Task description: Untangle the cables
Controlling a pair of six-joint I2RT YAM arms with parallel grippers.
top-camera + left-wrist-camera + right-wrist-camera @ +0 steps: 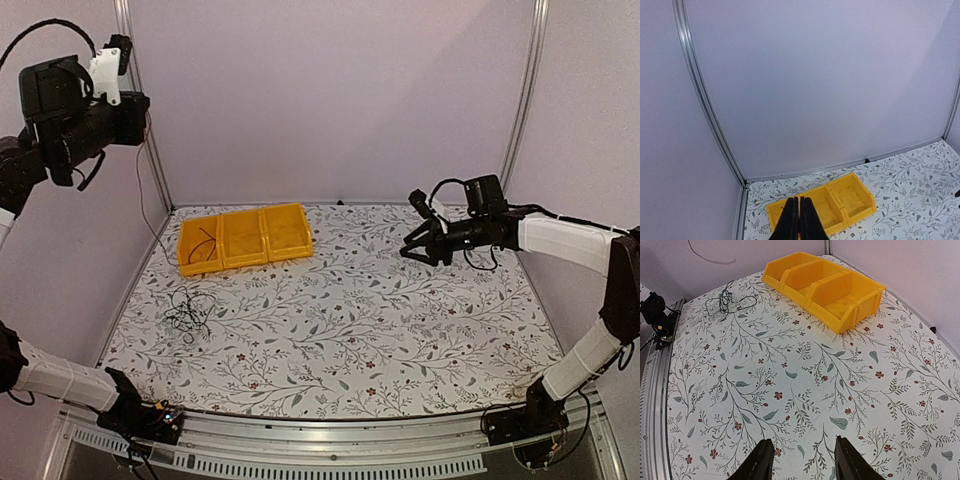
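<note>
Floral table (350, 320): cables (190, 312) loosely tangled near left edge, no clear axis. Left fingers (790, 224) closed; right fingers (761, 461) apart.

A yellow bin (245, 262) with three compartments side by side stands on the far left part of the tabletop (380, 320), its long side running left to right, slightly skewed. The tabletop has a white surface printed with grey leafy sprigs and small red flowers. A pale lilac wall (330, 100) closes the far side, between a left post (163, 178) and a right post (521, 100) of aluminium at the far corners. A slotted metal rail (330, 462) runs along the near edge.
</note>
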